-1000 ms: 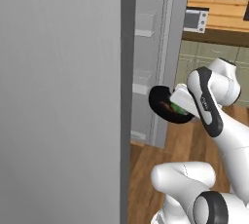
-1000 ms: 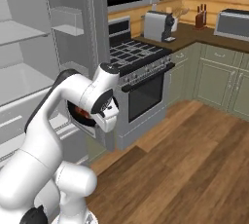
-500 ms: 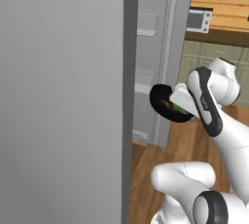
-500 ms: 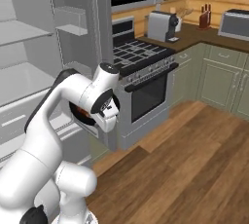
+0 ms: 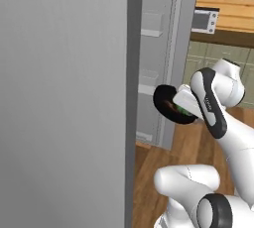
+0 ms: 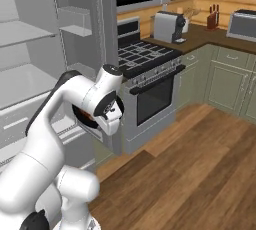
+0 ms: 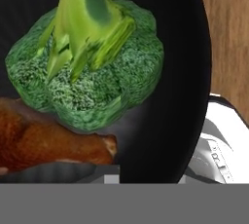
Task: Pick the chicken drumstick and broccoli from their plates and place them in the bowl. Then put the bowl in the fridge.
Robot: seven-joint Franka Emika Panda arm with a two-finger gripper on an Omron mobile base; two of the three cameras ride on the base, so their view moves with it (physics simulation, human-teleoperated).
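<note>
From the left base view, the black bowl hangs tilted in the air at the end of the white arm, beside the edge of the open grey fridge door, with shelves showing behind it; a bit of green and reddish-brown shows inside the bowl. From the right base view, the arm curls in front of the fridge's pale shelves, and the bowl peeks out dark behind the wrist, near the stove. In the hand view, the broccoli lies stem up in the bowl, touching the chicken drumstick below it. The fingers appear clamped on the bowl's rim, though their tips are hidden.
</note>
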